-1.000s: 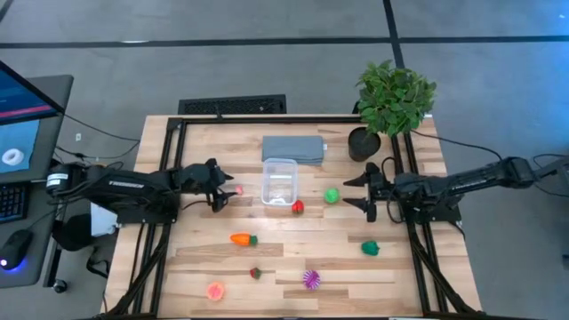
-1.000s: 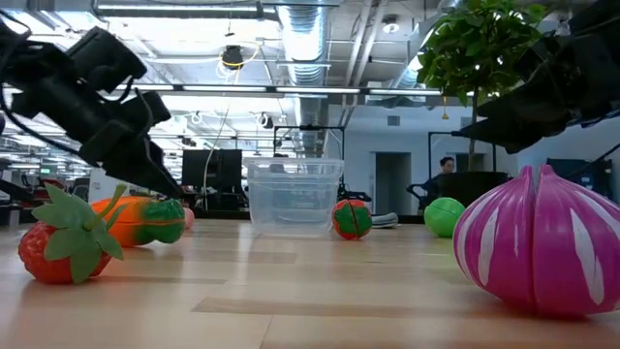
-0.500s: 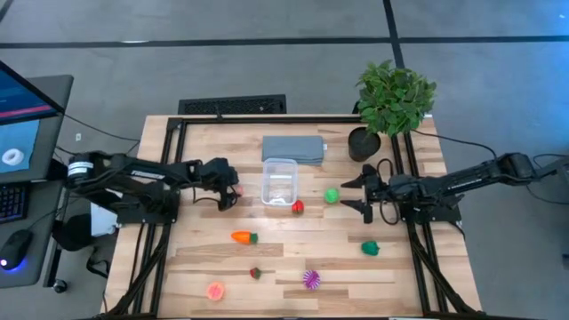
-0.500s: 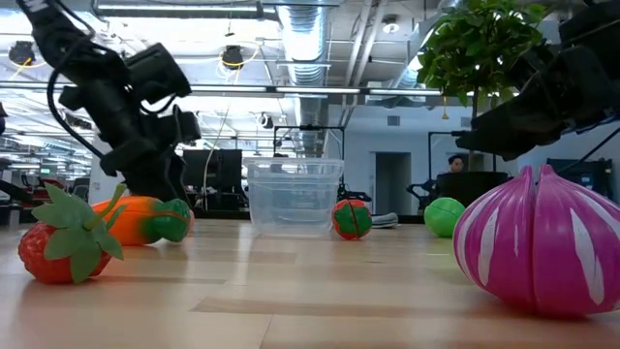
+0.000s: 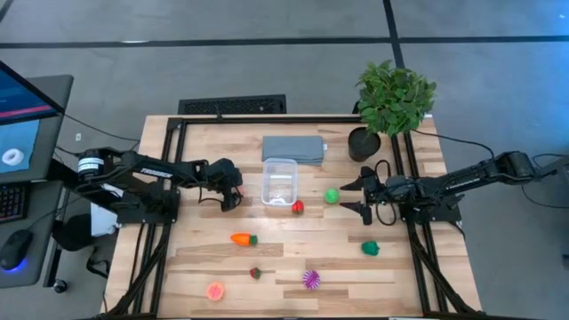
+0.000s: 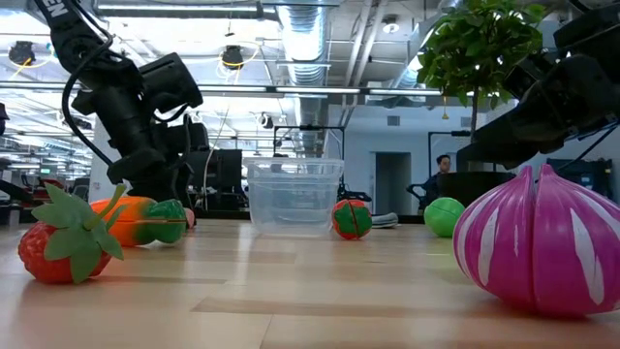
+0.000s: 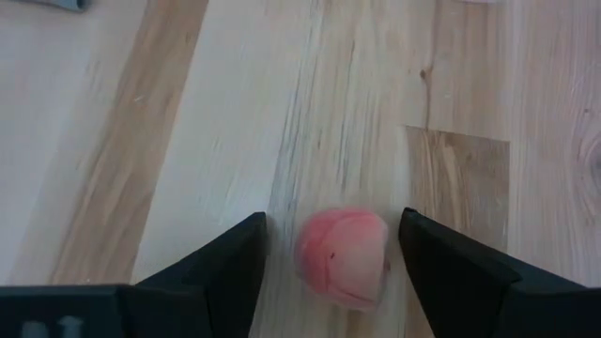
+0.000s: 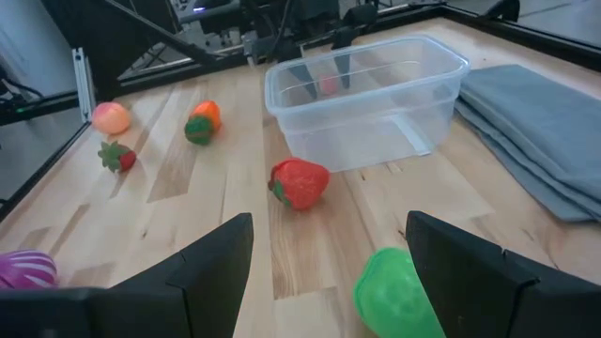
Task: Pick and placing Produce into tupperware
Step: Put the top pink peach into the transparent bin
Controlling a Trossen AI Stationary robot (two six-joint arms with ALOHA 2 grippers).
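My left gripper (image 5: 231, 194) points down, open, just left of the clear tub (image 5: 279, 180). A small pink fruit (image 7: 343, 258) lies on the table between its fingers (image 7: 225, 263), and a gap shows on both sides. My right gripper (image 5: 348, 196) is open and level, right of the tub, facing a green fruit (image 5: 332, 196). A red fruit (image 5: 298, 207) lies by the tub's near right corner. The tub stands with nothing in it. Nearer me lie a carrot (image 5: 242, 238), a strawberry (image 5: 256, 273), a purple ball (image 5: 311, 279), a pink peach (image 5: 215, 290) and a green pepper (image 5: 371, 248).
A folded grey pad (image 5: 293, 148) lies just beyond the tub. A potted plant (image 5: 391, 102) stands at the far right corner. Black frame rails (image 5: 164, 178) run along both sides of the table. Bare wood lies between the tub and the near row of produce.
My left gripper has moved a little toward the tub and tipped to point more steeply down, so its open fingers now stand around the pink fruit. The fruit and the tub have stayed where they were.
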